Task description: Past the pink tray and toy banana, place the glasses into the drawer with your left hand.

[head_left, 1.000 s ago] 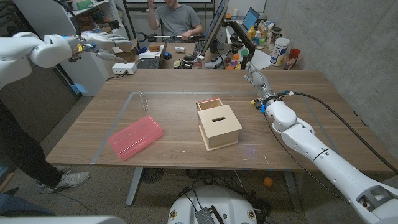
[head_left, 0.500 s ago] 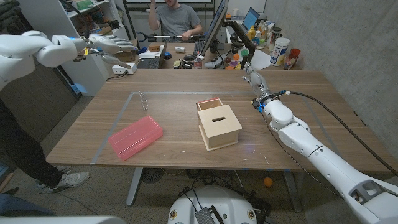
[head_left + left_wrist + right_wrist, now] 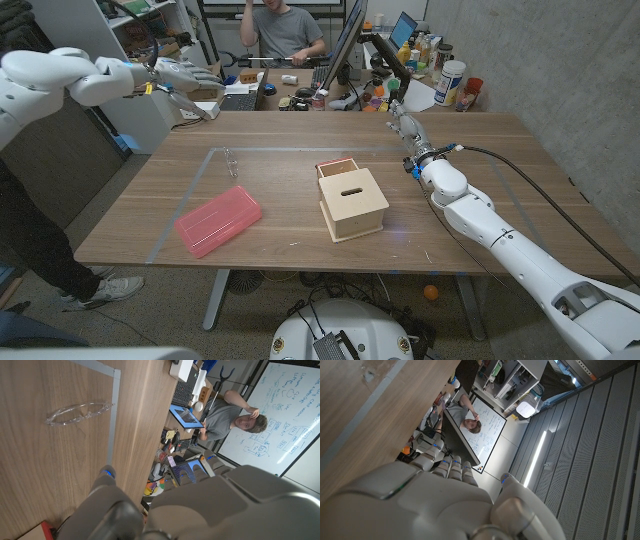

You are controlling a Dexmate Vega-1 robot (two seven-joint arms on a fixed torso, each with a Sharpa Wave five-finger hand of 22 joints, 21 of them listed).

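**Left hand advancing toward the glasses; grasp not yet made**

**Change.** Over the last second the left hand [image 3: 185, 72] has travelled from beyond the counter's far left corner inward, toward the counter [image 3: 500, 150]. It is raised above the surface, fingers extended and holding nothing. The right hand [image 3: 405, 125] has held near the far right part of the counter throughout, shifting only slightly; its fingers reach out loosely and it carries nothing.

**Task items.**
- The glasses [image 3: 231, 161], clear-framed, lie on the counter at the far left, just inside a taped line. In the left wrist view the glasses [image 3: 77, 411] lie flat, beside the tape, ahead of the left hand [image 3: 150, 510].
- The pink tray [image 3: 219, 220] lies near the front left, close to the glasses.
- The wooden box [image 3: 352, 204] stands at centre. Its drawer [image 3: 338, 166] is pulled out on the far side, showing a reddish interior.
- No toy banana can be made out.

**Meaning for the task.** The approach phase is under way. Judged from the layout, the left hand must next descend to the glasses, pinch the thin frame, then carry it to the open drawer. The flat, clear frame is likely hard to lift cleanly.
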